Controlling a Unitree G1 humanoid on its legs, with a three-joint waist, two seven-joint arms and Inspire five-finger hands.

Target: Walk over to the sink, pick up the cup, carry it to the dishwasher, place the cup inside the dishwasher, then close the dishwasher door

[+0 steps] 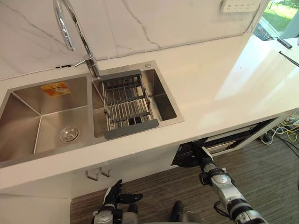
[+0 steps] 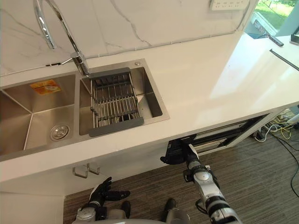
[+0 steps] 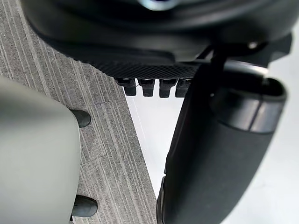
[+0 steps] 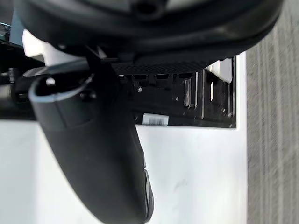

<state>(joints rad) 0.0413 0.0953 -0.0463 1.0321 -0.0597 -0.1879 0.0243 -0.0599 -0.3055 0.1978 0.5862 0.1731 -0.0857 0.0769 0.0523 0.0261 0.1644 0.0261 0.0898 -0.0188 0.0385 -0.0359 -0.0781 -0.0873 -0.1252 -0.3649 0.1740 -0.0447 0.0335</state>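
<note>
Seemingly the door-closing step: the right hand [image 4: 93, 140], fingers straight and empty, meets the dishwasher [image 2: 219, 135] at 4 o'clock from the sink [image 1: 42, 116]. The left hand [image 1: 113, 195] hangs open. The cup is presumably inside, hidden. Next move: push the door shut.

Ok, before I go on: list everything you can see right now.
sink: one, steel, two basins, in the counter's left part
faucet: one, chrome, behind the divide between the basins
drain rack: one, grey wire, across the right basin
label: one, orange, on the left basin's back wall
drain: one, steel, in the left basin's floor
counter: one, white
socket strip: one, white, on the marble wall, far right
handles: two, silver, below the counter's front edge
dishwasher: one, dark opening under the counter's right part
left hand: dark, fingers straight, low over the floor
right hand: dark, at the dishwasher's opening
</note>
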